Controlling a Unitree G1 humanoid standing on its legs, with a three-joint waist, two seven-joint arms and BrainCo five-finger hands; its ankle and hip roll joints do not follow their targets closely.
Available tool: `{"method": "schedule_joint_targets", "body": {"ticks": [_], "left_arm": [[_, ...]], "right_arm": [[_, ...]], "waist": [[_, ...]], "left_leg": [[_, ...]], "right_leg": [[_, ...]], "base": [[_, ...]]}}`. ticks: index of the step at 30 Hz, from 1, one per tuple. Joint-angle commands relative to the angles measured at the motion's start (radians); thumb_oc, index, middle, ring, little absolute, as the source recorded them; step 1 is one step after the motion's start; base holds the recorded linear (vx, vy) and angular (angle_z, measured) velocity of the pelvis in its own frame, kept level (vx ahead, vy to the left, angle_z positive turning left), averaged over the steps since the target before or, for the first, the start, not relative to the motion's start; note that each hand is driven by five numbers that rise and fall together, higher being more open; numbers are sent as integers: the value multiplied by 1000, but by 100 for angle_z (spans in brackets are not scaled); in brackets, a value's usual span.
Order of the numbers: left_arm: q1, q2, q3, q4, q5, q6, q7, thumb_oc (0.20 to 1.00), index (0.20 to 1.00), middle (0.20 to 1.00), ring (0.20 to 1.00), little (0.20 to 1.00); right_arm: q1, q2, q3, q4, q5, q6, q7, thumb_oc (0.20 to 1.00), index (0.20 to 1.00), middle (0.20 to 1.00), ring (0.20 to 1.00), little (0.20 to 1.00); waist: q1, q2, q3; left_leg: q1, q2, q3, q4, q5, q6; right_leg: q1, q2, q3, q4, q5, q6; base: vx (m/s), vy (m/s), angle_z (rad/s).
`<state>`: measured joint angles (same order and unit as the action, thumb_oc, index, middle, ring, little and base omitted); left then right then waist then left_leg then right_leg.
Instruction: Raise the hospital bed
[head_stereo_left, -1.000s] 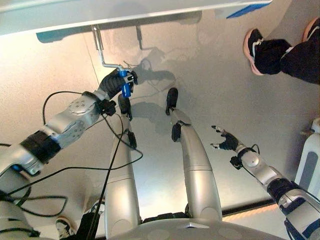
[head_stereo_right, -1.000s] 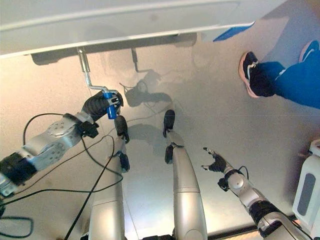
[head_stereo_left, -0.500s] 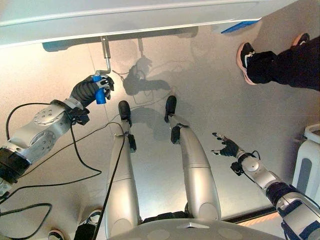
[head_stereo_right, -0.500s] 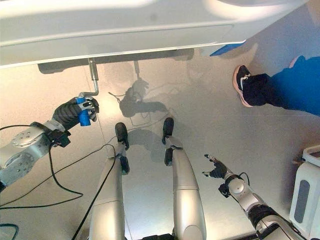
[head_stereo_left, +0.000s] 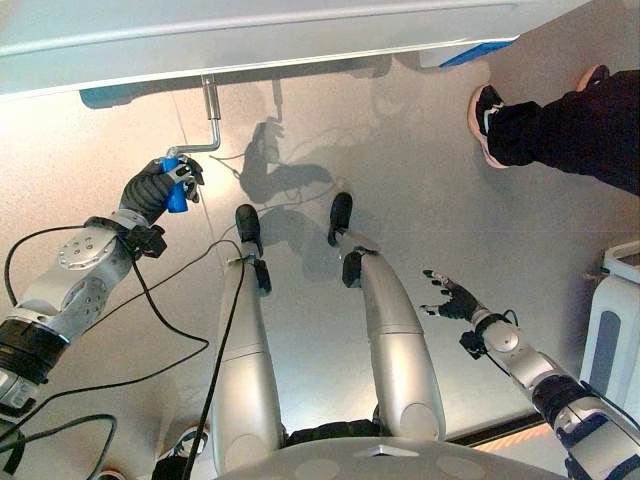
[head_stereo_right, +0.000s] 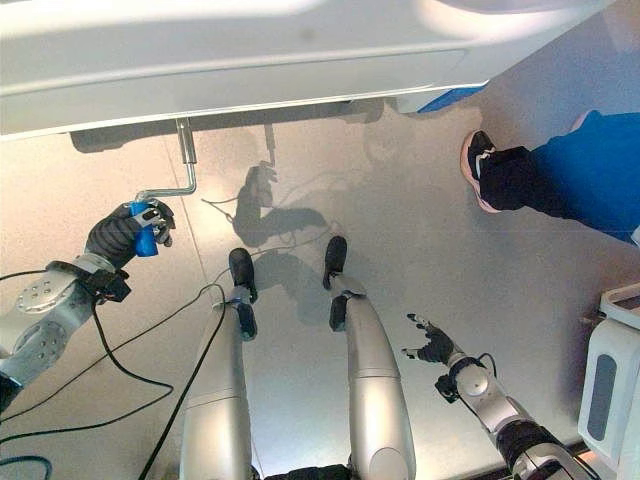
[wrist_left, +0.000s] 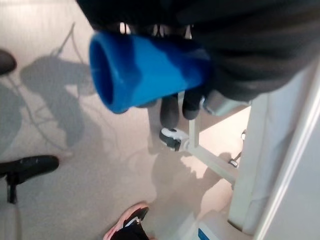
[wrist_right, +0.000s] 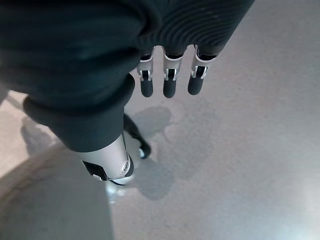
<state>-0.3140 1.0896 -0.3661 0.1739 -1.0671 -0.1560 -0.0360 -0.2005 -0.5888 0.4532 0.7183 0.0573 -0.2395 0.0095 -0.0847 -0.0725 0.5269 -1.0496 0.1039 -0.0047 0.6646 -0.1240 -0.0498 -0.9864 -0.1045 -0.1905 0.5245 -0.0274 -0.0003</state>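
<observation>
Silver-grey arms, dark ribbed wrist covers, robot hand (head_stereo_left: 152, 188) with silver dark-tipped fingers (wrist_right: 168, 82)

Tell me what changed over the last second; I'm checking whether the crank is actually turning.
The left hand, still shut on the blue crank handle, has swung it from right of the crank shaft round to its left, so the crank arm now points the other way. The right hand stays open over the floor, and the person's shoe remains near the bed.
</observation>
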Motion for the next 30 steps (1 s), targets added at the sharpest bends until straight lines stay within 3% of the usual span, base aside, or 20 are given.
{"method": "schedule_joint_targets", "body": {"ticks": [1, 9, 12, 21, 30], "left_arm": [[18, 75, 166, 53, 100, -128, 75, 200, 200, 200, 200, 200], [-155, -38, 141, 236, 184, -120, 199, 200, 200, 200, 200, 200], [-249, -77, 114, 353, 240, -83, 231, 200, 200, 200, 200, 200], [-511, -179, 38, 703, 309, -19, 257, 200, 200, 200, 200, 200], [-630, -275, -35, 808, 441, 19, 272, 200, 200, 200, 200, 200]], "right_arm": [[52, -42, -20, -22, 46, 2, -20, 1000, 1000, 1000, 1000, 1000], [32, -56, -19, -114, 63, 12, -45, 1000, 1000, 1000, 1000, 1000], [28, -67, -8, -151, 70, 19, -47, 1000, 1000, 1000, 1000, 1000], [14, -88, 32, -225, 103, 14, -46, 1000, 1000, 1000, 1000, 1000], [4, -124, 58, -342, 119, 8, -45, 1000, 1000, 1000, 1000, 1000]], "waist": [[23, -20, -8], [-7, -68, -7], [-27, -90, -7], [-68, -136, -7], [-96, -168, -7]], "left_leg": [[6, -52, 47, 79, -30, 29], [-58, -41, 42, 138, -54, 34], [-83, -36, 42, 154, -66, 34], [-139, -17, 62, 227, -106, 34], [-219, -3, 76, 297, -121, 38]], "right_leg": [[20, -61, 92, -155, 178, 182], [-45, -52, 98, -134, 177, 180], [-59, -48, 106, -160, 194, 184], [-126, -28, 130, -130, 192, 183], [-233, -1, 142, -38, 165, 168]], "base": [[-11, 53, -4], [4, 20, 2], [19, 29, -8], [27, 7, -11], [25, -53, -7]]}}
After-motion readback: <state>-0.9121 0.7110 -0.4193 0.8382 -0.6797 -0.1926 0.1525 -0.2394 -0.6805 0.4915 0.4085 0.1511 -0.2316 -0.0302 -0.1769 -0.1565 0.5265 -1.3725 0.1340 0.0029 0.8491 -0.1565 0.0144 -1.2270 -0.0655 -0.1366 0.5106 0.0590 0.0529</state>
